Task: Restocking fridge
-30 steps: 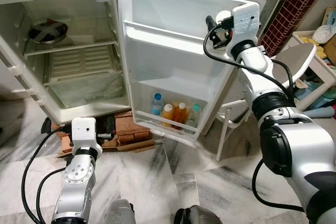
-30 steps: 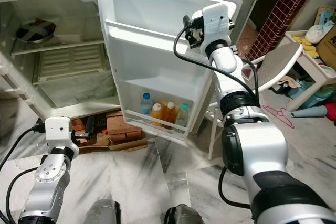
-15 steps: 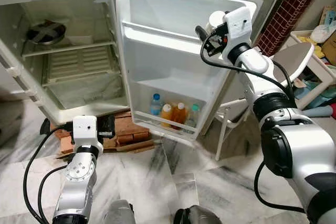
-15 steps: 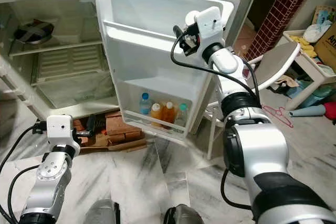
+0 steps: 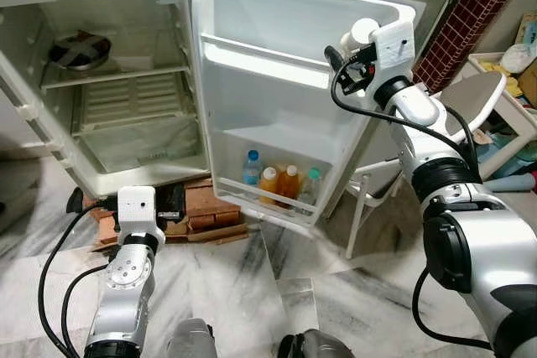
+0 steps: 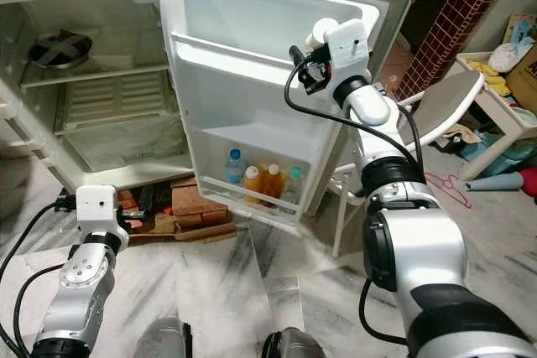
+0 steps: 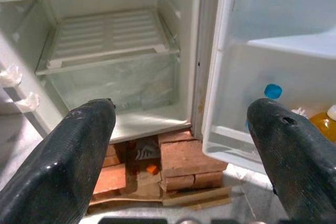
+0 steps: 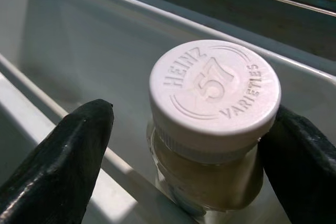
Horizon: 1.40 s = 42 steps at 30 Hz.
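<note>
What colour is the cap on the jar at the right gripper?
White cap, embossed lettering; clearest in the right wrist view.

White-capped jar upright at fridge door shelf.

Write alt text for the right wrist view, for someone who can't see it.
A jar with a white Heinz 57 Varieties lid sits between two black fingers of the right gripper, standing in a white fridge door shelf. One finger is against the jar; the other stands clear.
</note>
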### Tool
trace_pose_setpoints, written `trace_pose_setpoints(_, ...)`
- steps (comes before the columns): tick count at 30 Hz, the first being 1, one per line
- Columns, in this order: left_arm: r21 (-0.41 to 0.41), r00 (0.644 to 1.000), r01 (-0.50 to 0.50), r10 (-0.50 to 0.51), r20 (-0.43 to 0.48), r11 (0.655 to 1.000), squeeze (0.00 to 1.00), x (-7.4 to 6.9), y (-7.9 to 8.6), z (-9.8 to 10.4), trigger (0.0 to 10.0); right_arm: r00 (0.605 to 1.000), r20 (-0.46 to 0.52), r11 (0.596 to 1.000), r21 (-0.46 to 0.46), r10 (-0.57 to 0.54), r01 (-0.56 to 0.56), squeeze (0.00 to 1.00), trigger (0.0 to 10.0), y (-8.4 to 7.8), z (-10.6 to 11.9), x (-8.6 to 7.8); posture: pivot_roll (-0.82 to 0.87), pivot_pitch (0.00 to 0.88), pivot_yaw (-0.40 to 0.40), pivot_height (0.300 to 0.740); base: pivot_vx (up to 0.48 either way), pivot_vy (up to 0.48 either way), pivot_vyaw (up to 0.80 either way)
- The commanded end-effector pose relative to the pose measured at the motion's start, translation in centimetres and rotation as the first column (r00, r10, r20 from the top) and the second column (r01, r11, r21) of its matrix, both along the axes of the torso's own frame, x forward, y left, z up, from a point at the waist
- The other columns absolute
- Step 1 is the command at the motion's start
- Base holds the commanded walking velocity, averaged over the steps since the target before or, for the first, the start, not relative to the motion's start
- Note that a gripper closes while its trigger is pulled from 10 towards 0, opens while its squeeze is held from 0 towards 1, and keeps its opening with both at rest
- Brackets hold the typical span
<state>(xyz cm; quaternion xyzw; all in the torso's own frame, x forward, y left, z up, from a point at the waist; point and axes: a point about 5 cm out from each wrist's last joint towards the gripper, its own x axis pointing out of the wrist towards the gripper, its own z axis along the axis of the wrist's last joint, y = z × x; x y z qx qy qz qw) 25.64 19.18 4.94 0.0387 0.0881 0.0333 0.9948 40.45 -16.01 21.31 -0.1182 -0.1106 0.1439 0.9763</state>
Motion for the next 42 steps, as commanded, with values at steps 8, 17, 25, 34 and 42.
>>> trace_pose_setpoints(8,0.009,1.000,0.004,-0.004,0.001,1.000,0.00,0.0,-0.1,0.0,10.0,0.995,0.009,0.993,0.060,-0.098,0.097,0.00,0.0,-0.2,1.2,0.6,0.12,0.029,-0.078,0.740,0.000,0.000,0.00)
trace_pose_setpoints(17,0.010,1.000,0.008,-0.008,0.002,1.000,0.00,0.2,-0.2,-0.1,10.0,0.991,0.067,0.989,0.103,-0.113,0.106,0.00,0.0,1.9,3.7,1.2,0.12,0.029,-0.074,0.740,0.000,0.000,0.00)
trace_pose_setpoints(25,0.009,1.000,0.013,-0.013,0.004,1.000,0.00,0.3,-0.4,0.0,10.0,0.990,0.095,0.987,0.129,-0.108,0.096,0.00,0.0,3.7,4.9,1.4,0.12,0.030,-0.075,0.740,0.000,0.000,0.00)
trace_pose_setpoints(34,0.006,1.000,0.011,-0.011,0.004,1.000,0.00,0.2,-0.5,-0.1,10.0,0.983,0.139,0.986,0.129,-0.121,0.103,0.00,0.0,4.5,5.3,1.2,0.12,0.031,-0.080,0.740,0.000,0.000,0.00)
trace_pose_setpoints(42,0.007,1.000,0.010,-0.010,0.008,1.000,0.00,0.3,-0.5,0.0,10.0,0.961,0.244,0.988,0.110,-0.133,0.108,0.00,10.0,3.1,5.7,0.7,0.12,0.024,-0.082,0.740,0.000,0.000,0.00)
